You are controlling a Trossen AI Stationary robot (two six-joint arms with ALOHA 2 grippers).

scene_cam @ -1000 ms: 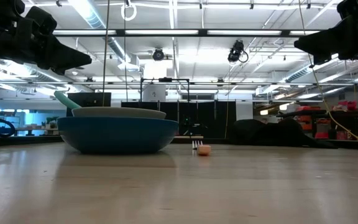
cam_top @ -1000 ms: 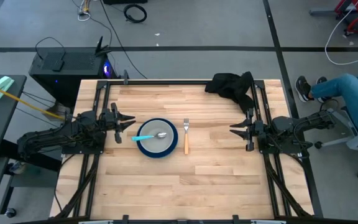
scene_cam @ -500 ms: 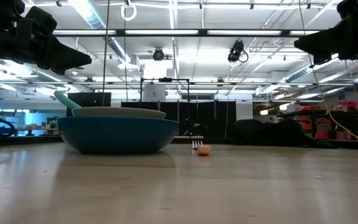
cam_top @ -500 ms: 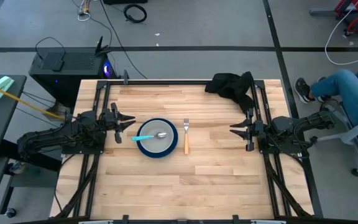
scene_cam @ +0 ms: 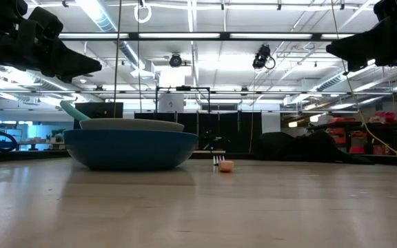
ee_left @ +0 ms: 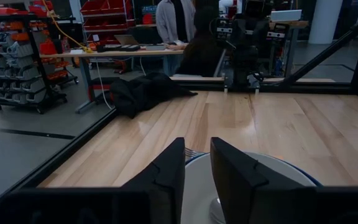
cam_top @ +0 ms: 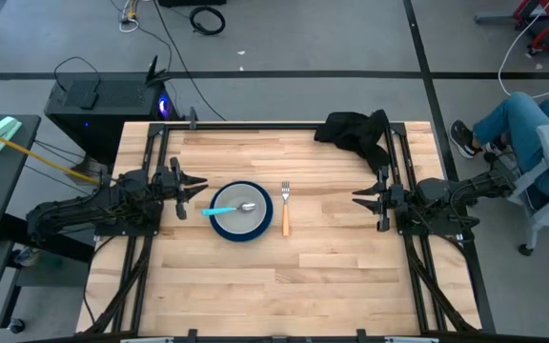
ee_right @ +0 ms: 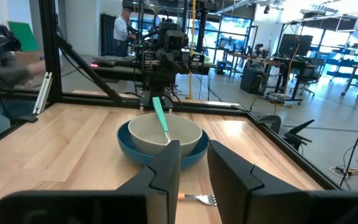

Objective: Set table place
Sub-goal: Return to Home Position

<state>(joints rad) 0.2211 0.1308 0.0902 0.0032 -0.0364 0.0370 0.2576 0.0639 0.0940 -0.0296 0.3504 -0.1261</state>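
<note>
Worktop: light wooden planks laid lengthwise, smooth and pale; a black metal frame runs round the edge.
Plate: round and blue, with a deep glossy wall in the low view; it stands left of the worktop's middle, on the line between the two arms.
Bowl: pale grey, round, smaller than the plate; it sits inside the plate, its rim rising just above the blue wall.
Spoon: teal handle, metal head; the head lies in the bowl and the handle leans out over the rim toward the left arm.
Fork: orange handle, metal tines; it lies flat on the wood just beside the plate, on the side of the right arm, apart from the plate.
Left gripper: hangs above the worktop near the plate's edge and the spoon handle; fingers a little apart, holding nothing.
Right gripper: well apart from the fork, facing it and the plate; fingers parted by a narrow gap, nothing between them.
Cloth: black, crumpled, at the far right corner.
Person: seated beyond the right arm, off the worktop.
</note>
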